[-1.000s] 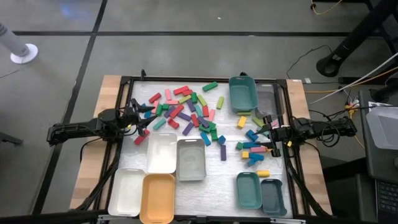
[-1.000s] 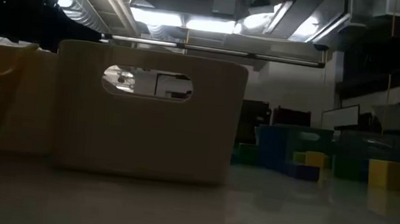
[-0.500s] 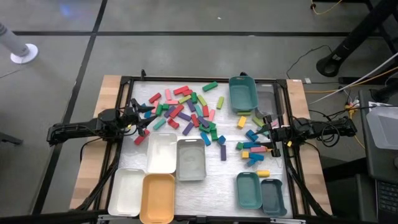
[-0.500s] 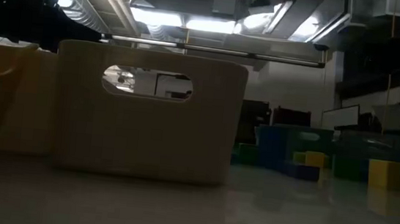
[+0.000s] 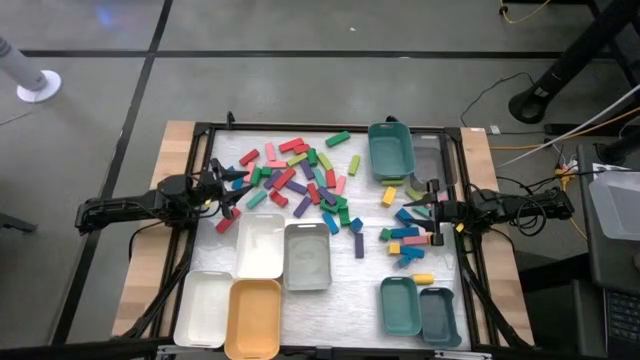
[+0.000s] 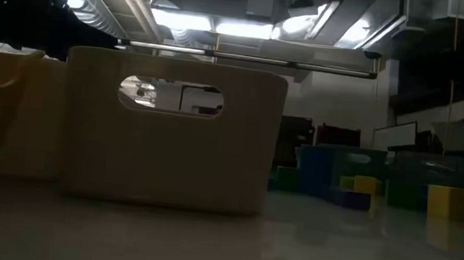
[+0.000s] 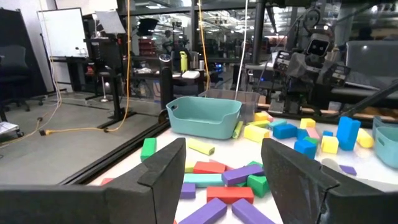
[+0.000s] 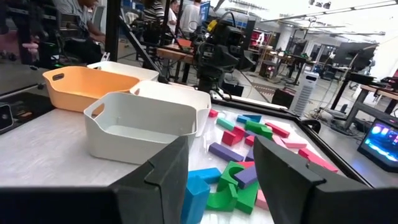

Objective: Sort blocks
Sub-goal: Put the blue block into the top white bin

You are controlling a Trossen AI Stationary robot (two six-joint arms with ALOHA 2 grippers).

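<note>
Many small coloured blocks [image 5: 300, 180] lie scattered on the white table top, most at the far middle. A smaller bunch of blocks [image 5: 408, 232] lies at the right. My left gripper [image 5: 228, 193] hovers level at the left edge of the big scatter. It is open, and the left wrist view shows blocks [image 7: 224, 177] on the table beyond its fingers. My right gripper [image 5: 432, 212] hovers level beside the right bunch, also open, with blocks [image 8: 236, 180] lying ahead of it. Neither gripper has anything between its fingers.
Trays stand around the blocks: a teal tray [image 5: 390, 150] and a clear one [image 5: 432, 160] at the far right. A white tray [image 5: 260, 245] and a grey one [image 5: 307, 255] stand in the middle. White [image 5: 205, 308], orange [image 5: 254, 318], teal [image 5: 400, 305] and grey [image 5: 440, 315] trays line the near edge.
My right gripper has swung a little toward the table's far edge while its arm stayed where it was. It has kept the same opening. No block has moved.
</note>
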